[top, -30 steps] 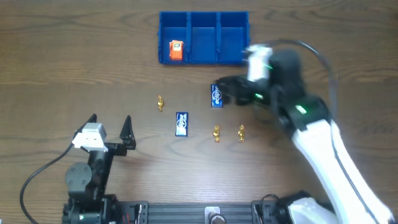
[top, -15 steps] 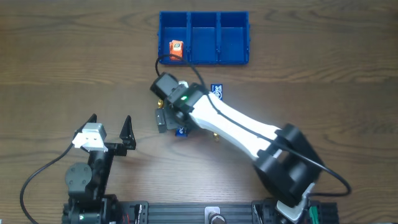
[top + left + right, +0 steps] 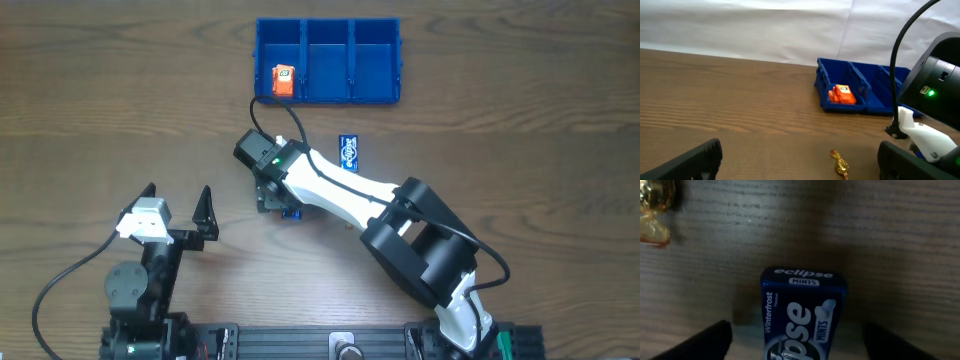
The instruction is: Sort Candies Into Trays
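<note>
Hovering over table (image 3: 80,100) at left: left gripper (image 3: 178,192), jaws spread wide, nothing between. Right gripper (image 3: 272,196) across at centre-left, low over blue mint box (image 3: 802,317). Box lies flat between open jaws, both fingers clear of its sides, no grip. Gold-wrapped candy (image 3: 654,207) near box, apart from it. Orange candy (image 3: 284,80) in left compartment of blue tray (image 3: 328,25). Second mint box (image 3: 348,153) further right, on table just short of tray.

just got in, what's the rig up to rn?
Sorting candies. The right claw is low over a blue mint box on the table, open either side of it, not gripping yet. The left claw rests open near its base. One orange candy lies in the left compartment of the blue tray; a second mint box and a gold-wrapped candy lie loose.
</note>
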Robot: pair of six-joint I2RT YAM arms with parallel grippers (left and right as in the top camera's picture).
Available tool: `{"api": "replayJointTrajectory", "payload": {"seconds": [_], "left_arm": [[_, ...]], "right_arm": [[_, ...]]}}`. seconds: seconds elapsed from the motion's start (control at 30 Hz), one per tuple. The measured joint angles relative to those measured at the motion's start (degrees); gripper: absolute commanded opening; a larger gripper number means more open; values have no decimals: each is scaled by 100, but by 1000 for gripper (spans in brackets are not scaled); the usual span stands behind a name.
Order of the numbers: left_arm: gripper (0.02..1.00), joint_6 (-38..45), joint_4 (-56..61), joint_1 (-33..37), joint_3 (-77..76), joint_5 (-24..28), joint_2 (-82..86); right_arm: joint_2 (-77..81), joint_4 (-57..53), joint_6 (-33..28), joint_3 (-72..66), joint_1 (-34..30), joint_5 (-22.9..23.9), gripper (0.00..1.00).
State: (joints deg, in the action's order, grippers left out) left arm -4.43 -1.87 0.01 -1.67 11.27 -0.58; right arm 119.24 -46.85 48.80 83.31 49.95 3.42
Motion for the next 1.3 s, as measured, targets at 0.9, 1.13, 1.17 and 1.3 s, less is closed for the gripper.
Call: {"api": "replayJointTrajectory", "payload": {"seconds": [0.9, 1.13, 1.17, 1.3], "left_arm": [[998, 0, -2, 0, 0, 0, -2], [998, 0, 0, 0, 0, 2, 0], [998, 0, 0, 0, 0, 0, 0], [998, 0, 0, 0, 0, 0, 0]], "right_arm": [[116, -1958, -461, 1928, -199, 697, 154], [4, -1773, -1591, 4120, -1381, 1117, 123], [0, -1561, -1755, 4159, -1615, 1169, 123], [129, -964, -2197, 4162, -2035, 1185, 123]]}}
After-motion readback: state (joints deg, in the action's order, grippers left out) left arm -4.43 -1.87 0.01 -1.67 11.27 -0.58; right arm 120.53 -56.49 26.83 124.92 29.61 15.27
